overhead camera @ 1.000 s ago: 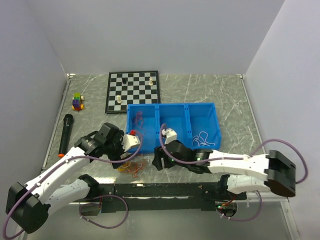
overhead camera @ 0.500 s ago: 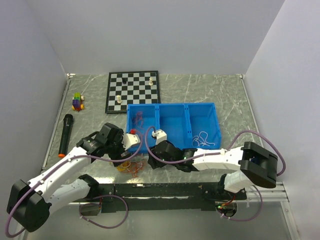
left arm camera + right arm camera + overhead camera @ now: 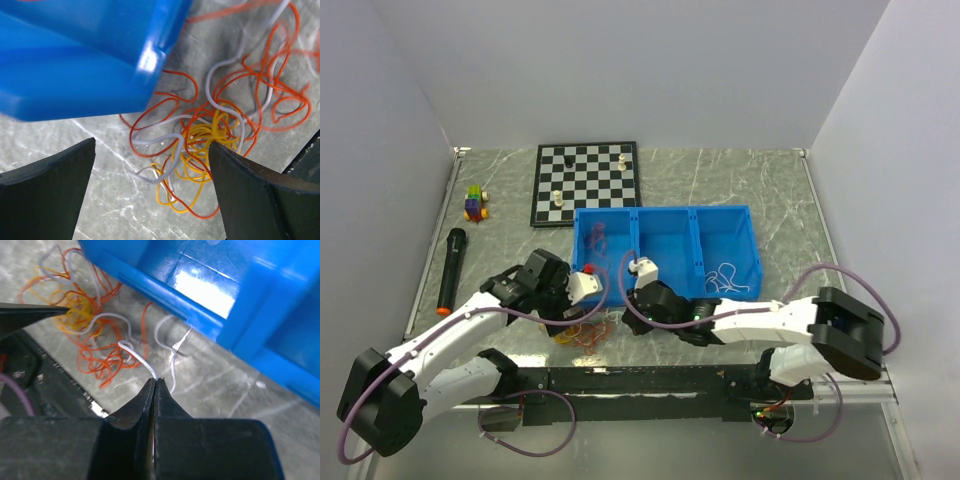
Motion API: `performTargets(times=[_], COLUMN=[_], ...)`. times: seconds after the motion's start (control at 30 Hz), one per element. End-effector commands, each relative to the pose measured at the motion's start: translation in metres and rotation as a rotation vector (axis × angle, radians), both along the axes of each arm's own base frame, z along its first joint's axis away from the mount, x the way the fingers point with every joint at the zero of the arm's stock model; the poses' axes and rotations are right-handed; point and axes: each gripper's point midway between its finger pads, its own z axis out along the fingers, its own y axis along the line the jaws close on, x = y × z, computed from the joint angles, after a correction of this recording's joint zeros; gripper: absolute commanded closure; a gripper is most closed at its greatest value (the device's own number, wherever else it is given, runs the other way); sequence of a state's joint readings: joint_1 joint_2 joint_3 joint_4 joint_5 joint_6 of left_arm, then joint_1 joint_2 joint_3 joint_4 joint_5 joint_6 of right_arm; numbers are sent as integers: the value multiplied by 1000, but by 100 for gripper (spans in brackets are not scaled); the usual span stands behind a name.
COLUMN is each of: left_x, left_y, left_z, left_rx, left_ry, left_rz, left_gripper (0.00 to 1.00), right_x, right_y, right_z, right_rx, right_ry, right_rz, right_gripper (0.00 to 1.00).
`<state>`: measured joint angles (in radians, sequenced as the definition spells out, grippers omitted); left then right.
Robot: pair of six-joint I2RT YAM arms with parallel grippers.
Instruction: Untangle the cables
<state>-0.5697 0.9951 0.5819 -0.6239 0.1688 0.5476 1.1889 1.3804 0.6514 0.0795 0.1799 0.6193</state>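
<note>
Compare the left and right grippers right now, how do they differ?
The left gripper is open, jaws spread wide; the right gripper is shut. The left gripper holds nothing, poised over the cable tangle; the right gripper pinches a white cable at its tips. Both sit low beside the blue bin.

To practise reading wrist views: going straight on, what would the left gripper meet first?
Probably the cables, whose yellow clump lies ahead of the open left gripper; depth is unclear.
</note>
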Motion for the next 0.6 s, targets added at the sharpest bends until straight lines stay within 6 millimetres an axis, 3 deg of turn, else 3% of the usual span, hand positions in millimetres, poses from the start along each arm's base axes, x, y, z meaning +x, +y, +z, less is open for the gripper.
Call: performTargets(times=[0.0, 0.1, 0.23, 0.3, 0.4, 0.43, 0.57], left_x=[0, 0, -3, -3, 0, 2, 5], left_y=[-6, -5, -5, -5, -4, -4, -4], left_z=[-9, -16, -21, -22, -19, -17, -5], left_rx=[-8, 6, 22, 25, 29, 30, 20], left_ry=[-1, 14, 52, 57, 44, 35, -6], left_rz=[-68, -81, -94, -94, -90, -84, -81], left_gripper=[1, 10, 39, 54, 87, 94, 98], right_x=[-8, -17, -27, -29, -28, -28, -28], right_y=[-14, -26, -49, -59, -75, -80, -100], right_z=[21, 25, 28, 39, 60, 69, 104], right_rx=[74, 81, 64, 86, 125, 142, 206], right_ry=[-4, 5, 14, 5, -24, -37, -88], right_rz=[-30, -42, -72, -89, -129, -138, -158], right_gripper=[100, 100, 100, 100, 100, 100, 100])
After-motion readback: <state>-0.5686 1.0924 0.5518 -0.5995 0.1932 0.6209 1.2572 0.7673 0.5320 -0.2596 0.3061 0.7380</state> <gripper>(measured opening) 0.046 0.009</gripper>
